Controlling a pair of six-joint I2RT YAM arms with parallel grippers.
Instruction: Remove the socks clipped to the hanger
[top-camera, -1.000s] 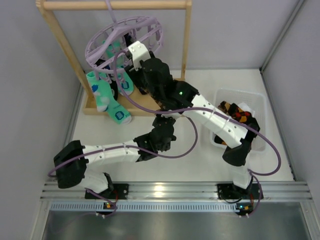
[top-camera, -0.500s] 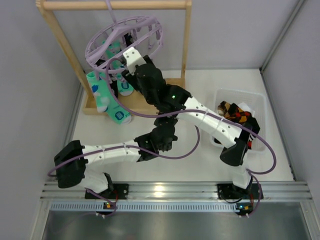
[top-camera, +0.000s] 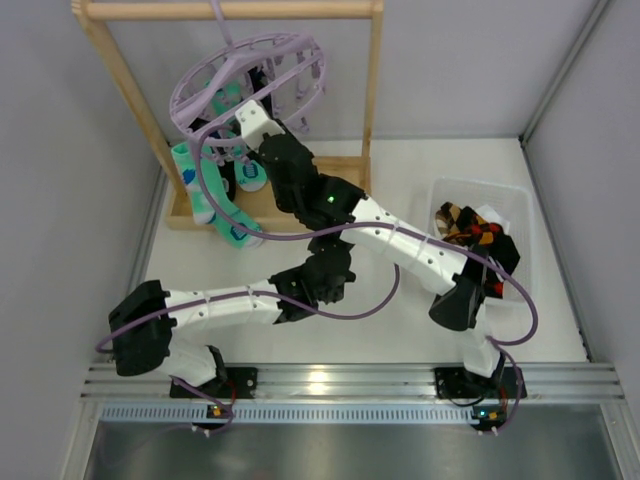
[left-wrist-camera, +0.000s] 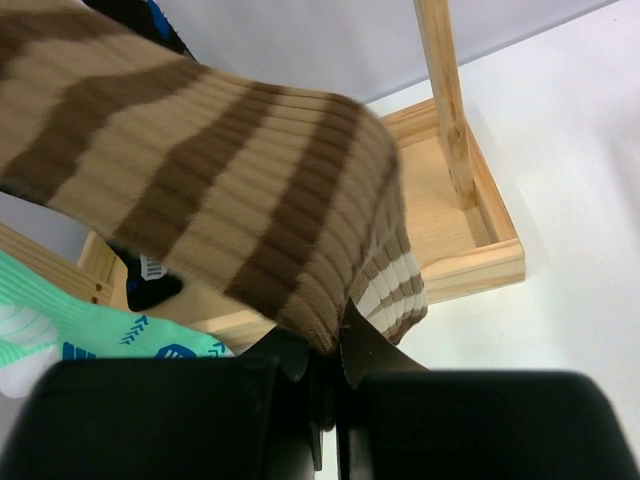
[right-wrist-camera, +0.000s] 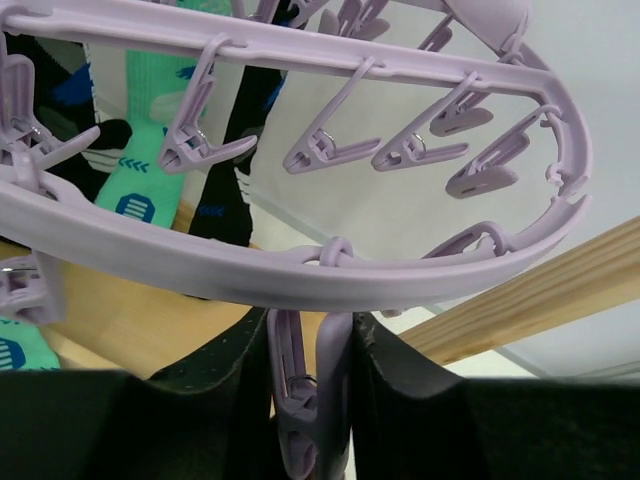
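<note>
The brown striped sock (left-wrist-camera: 230, 220) is pinched in the closed left hand (left-wrist-camera: 335, 355), while a clip peg (right-wrist-camera: 300, 410) of the hanger (right-wrist-camera: 200, 255), hung far left, is clamped by the right hand (right-wrist-camera: 308, 330); pulled askew, the hanger could be unhooked.

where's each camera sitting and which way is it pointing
Top external: above and behind the bases, looking down on the hanger, wooden rack and bin; both arms show.
Left wrist: well above the table, facing the rack's base; the left gripper clamps the brown striped sock.
Right wrist: beside the hanger, looking across and slightly down through its rings; the right gripper is closed around a peg.
Shared: the teal sock and rack appear in all three.
</note>
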